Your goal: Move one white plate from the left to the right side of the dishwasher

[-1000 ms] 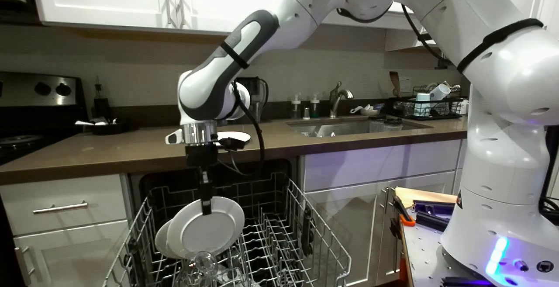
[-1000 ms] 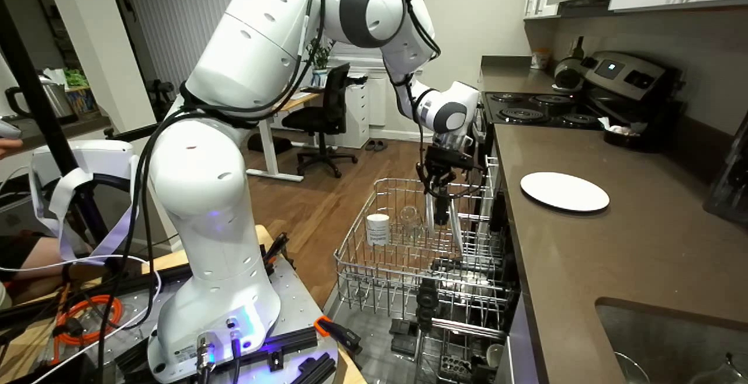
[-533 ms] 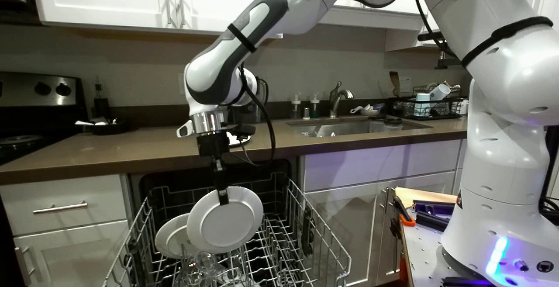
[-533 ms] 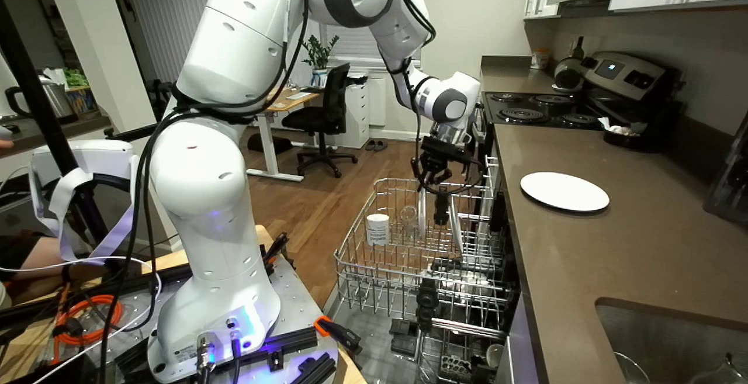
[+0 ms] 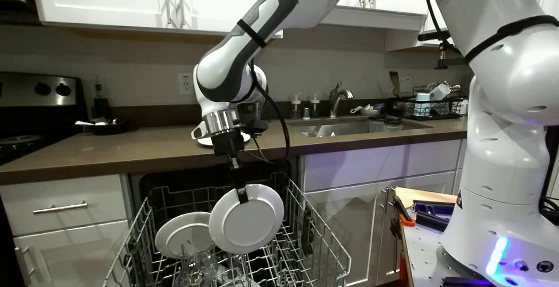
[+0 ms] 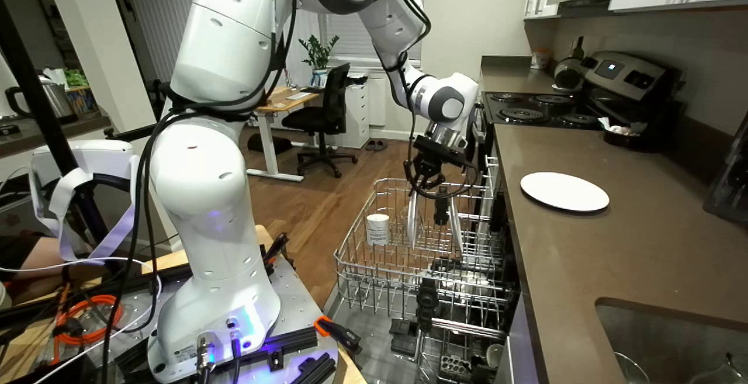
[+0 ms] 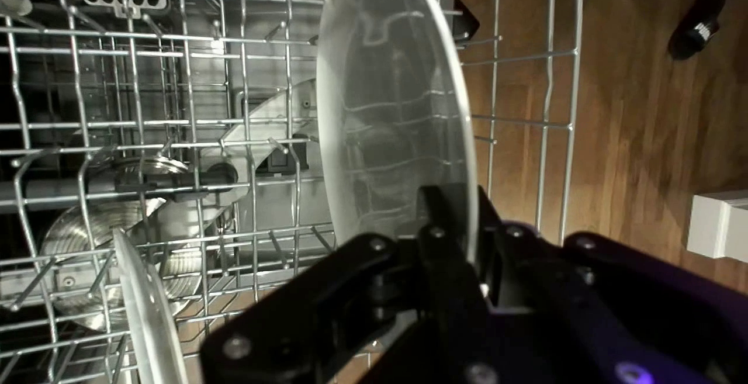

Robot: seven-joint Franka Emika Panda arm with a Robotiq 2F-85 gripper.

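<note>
White plate (image 5: pixel 246 219) hangs just below the pincer (image 7: pixel 461 211), clamped at its upper rim, 1 jaw per face. Pos.: over the dishwasher rack (image 5: pixel 319 219), a bit right of mid-width in an ext. view, overlapping the 2nd plate (image 5: pixel 183 233) there; but in an ext. view its thin edge (image 6: pixel 412 223) shows a gap to that 2nd plate, so no contact. Whether the lower rim clears the tines (image 5: pixel 279 252), can't make out.

Key relation: plate's round, so no long axis; what counts is the disc's plane. It's on edge, approx. vert., & runs roughly side to side in an ext. view, face showing. My read: the carry rightward (that view) goes edge-first, then down w/ the plane lined up to a tine slot. Only 1 arm (image 5: pixel 305 12), so no choice of hand.

Step in hand, I'd guess: carry across; set-down not yet done. Risks, prob.: low edge snagging tines, or disc swivelling in the grip if it catches, since the hold is at 1 spot up top.
</note>
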